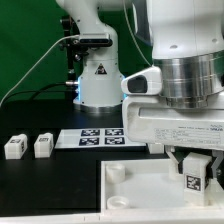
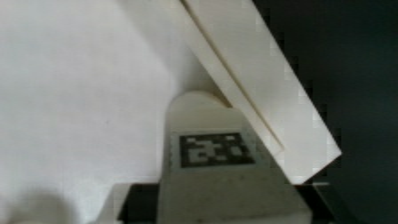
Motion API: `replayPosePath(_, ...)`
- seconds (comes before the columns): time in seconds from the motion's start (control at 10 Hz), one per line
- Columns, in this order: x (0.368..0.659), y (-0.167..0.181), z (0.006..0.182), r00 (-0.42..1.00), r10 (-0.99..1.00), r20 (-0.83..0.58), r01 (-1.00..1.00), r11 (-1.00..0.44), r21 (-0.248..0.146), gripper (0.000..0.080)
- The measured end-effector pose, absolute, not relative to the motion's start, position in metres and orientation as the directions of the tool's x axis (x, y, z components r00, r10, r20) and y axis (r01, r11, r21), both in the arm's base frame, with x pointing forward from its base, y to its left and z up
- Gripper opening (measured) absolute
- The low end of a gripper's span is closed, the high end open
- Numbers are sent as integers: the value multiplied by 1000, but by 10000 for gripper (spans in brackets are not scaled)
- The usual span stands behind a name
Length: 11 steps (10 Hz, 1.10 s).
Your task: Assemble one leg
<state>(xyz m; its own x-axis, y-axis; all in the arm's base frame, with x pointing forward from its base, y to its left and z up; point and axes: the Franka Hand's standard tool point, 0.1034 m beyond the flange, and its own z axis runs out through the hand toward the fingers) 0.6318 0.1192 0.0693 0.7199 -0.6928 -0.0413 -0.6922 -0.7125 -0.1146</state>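
Note:
My gripper (image 1: 193,170) is shut on a leg (image 1: 190,180), a small white block whose black-and-white tag faces the camera. It holds the leg upright, just over the right part of the large flat white panel (image 1: 140,195). In the wrist view the leg (image 2: 214,150) shows between the dark fingers (image 2: 143,205) of my gripper (image 2: 217,207), with the panel (image 2: 80,100) under it and the panel's edge (image 2: 267,90) running beside it. Whether the leg touches the panel I cannot tell. Two more legs (image 1: 14,147) (image 1: 42,145) lie on the black table at the exterior view's left.
The marker board (image 1: 100,137) lies flat behind the panel. The arm's white base (image 1: 95,80) stands at the back centre with cables beside it. The panel has round sockets (image 1: 115,172) (image 1: 118,200) near its left corners.

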Motion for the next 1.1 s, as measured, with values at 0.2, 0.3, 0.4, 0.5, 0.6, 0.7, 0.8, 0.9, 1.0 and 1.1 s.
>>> replayPosePath(0.2,630,123,68,529,-846,-64,-847,-522,-97,294)
replayPosePath(0.3,631,123,68,417,-906,-72,-907,-410,-98,294)
replayPosePath(0.4,631,120,67,377,-923,-80,-923,-367,-115,295)
replayPosePath(0.5,631,120,67,373,-925,-77,-924,-362,-122,295)
replayPosePath(0.6,631,120,67,373,-925,-77,-924,-363,-122,295)
replayPosePath(0.7,631,120,67,373,-925,-77,-924,-363,-122,295)
replayPosePath(0.8,631,120,67,376,-923,-76,-923,-366,-123,295)
replayPosePath(0.9,631,120,67,377,-923,-76,-922,-367,-122,379)
replayPosePath(1.0,631,120,67,378,-923,-76,-922,-368,-122,379)
replayPosePath(1.1,630,120,67,404,-912,-73,-911,-394,-124,516)
